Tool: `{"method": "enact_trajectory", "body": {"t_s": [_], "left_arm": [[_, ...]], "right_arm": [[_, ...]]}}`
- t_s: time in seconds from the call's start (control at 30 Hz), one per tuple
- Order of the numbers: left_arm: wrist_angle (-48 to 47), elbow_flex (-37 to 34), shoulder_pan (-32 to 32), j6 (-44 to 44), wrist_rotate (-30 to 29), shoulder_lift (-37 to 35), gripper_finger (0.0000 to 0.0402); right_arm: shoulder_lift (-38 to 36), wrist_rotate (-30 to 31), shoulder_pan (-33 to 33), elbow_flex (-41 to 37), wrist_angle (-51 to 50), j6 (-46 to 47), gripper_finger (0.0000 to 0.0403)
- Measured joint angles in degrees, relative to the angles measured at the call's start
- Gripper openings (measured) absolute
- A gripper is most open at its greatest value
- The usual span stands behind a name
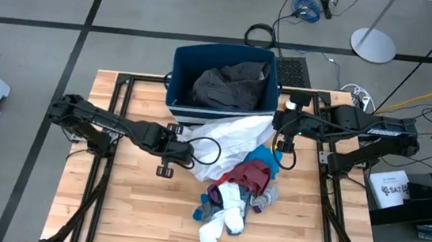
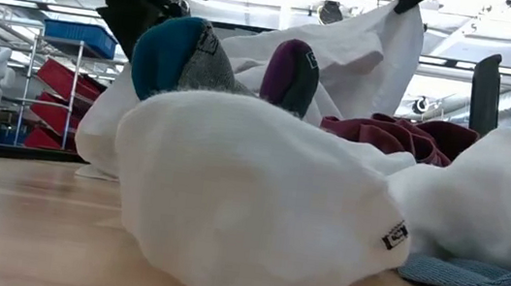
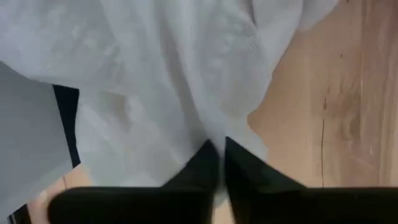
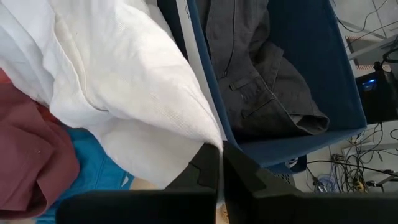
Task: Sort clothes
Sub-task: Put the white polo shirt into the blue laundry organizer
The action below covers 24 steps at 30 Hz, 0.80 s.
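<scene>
White socks (image 1: 221,217) lay nearest at the front of the table (image 1: 111,214), on a small pile of grey and blue socks (image 1: 260,198). Just behind them sat the maroon garment (image 1: 247,174), with the bright blue piece (image 1: 264,157) touching it on the far side. The white garment (image 1: 226,142) was stretched above those, spanning both arms. Left hand (image 1: 175,150) was at the garment's left edge, fingers pressed together and pinching a fold of the white cloth (image 3: 186,93); the wrist view showed the fabric bunching right at the tips. Right hand (image 1: 286,121) was at the garment's far right corner, beside the bin, fingers closed tight on the white edge (image 4: 143,106), lifting that corner up off the table. Behind the white garment stood the navy bin (image 1: 178,86) at the table's far edge, with the dark grey garment (image 1: 231,87) crumpled inside it. In the right wrist view the grey piece (image 4: 261,74) lay against the bin wall (image 4: 323,68).
</scene>
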Motion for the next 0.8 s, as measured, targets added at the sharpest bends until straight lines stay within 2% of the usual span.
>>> {"method": "enact_trajectory", "body": {"t_s": [0.2, 0.33, 0.5, 0.63, 0.8], "left_arm": [[0.5, 2.2, -0.5, 0.0, 1.1, -0.3, 0.0005], [0.3, 7.1, -1.4, 0.4, 1.1, -3.1, 0.0004], [0.4, 14.3, -1.7, 0.4, 0.6, -8.2, 0.0003], [1.3, 20.2, -1.8, 0.1, -2.5, -11.8, 0.0002], [5.4, 26.8, -1.8, 1.4, -6.7, -15.1, 0.0001]], "right_arm": [[0.0, -1.8, 0.0, 0.0, 1.2, 0.0, 0.0000], [0.0, -4.4, 0.3, 0.0, 1.9, -0.1, 0.0000], [-0.6, -4.3, 1.5, 0.0, 4.1, -2.3, 0.0000], [-2.1, -4.1, 2.3, 0.0, 12.0, -6.3, 0.0000], [-4.8, -4.1, 3.8, 0.0, 27.9, -15.9, 0.0000]]}}
